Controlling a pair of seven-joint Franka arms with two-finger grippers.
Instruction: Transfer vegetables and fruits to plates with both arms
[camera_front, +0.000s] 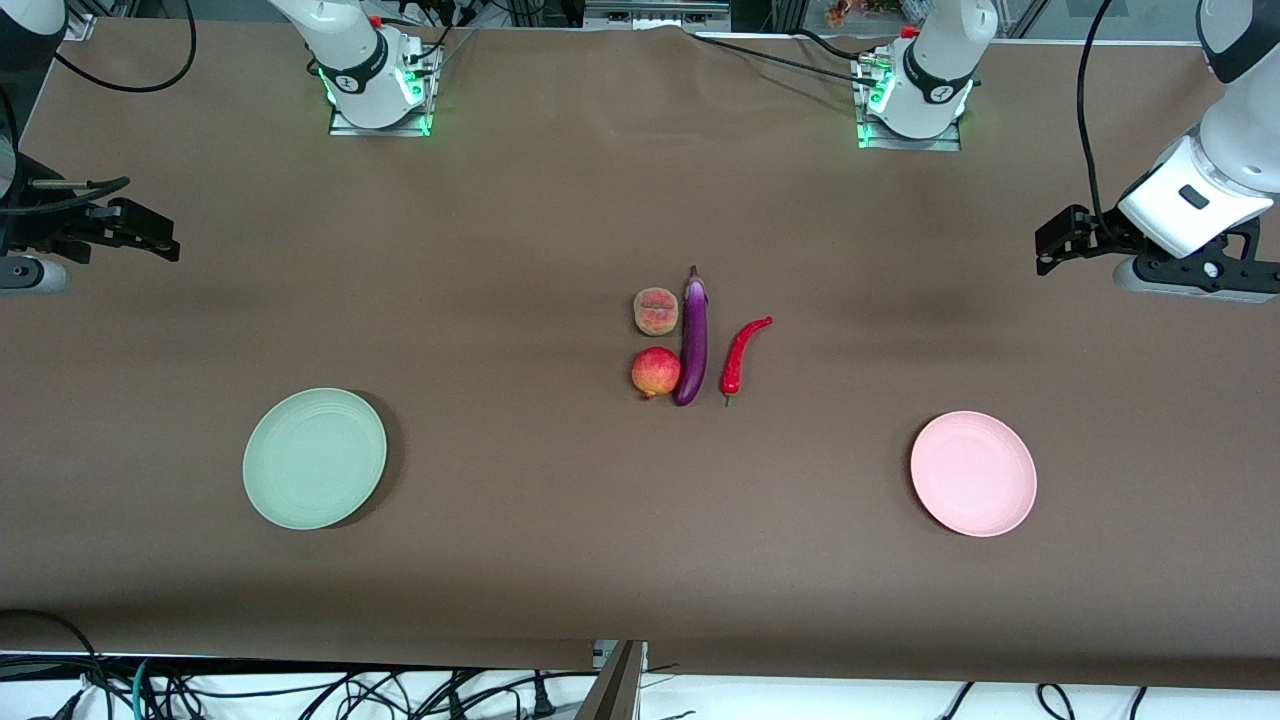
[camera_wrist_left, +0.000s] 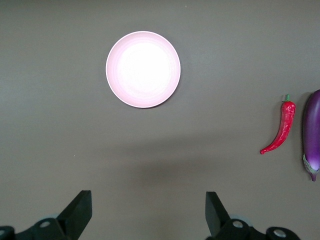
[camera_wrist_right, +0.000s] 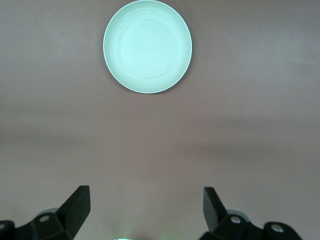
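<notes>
The purple eggplant (camera_front: 692, 338) lies mid-table. The peach (camera_front: 656, 311) and the red-yellow round fruit (camera_front: 655, 372) lie beside it toward the right arm's end, the peach farther from the front camera. The red chili (camera_front: 742, 355) lies beside it toward the left arm's end. The mint green plate (camera_front: 314, 458) and the pink plate (camera_front: 973, 473) are both empty. My left gripper (camera_front: 1052, 242) is open and empty over bare table at its end. Its wrist view shows its own gripper (camera_wrist_left: 148, 212), the pink plate (camera_wrist_left: 143, 69), chili (camera_wrist_left: 280, 132) and eggplant (camera_wrist_left: 312, 135). My right gripper (camera_front: 160, 240) is open and empty at its end; its wrist view shows its own gripper (camera_wrist_right: 146, 210) and the green plate (camera_wrist_right: 147, 46).
The brown table cover (camera_front: 560, 520) fills most of the front view. The two arm bases (camera_front: 378, 90) (camera_front: 912, 100) stand at the edge farthest from the front camera. Loose cables (camera_front: 300, 690) hang below the table's near edge.
</notes>
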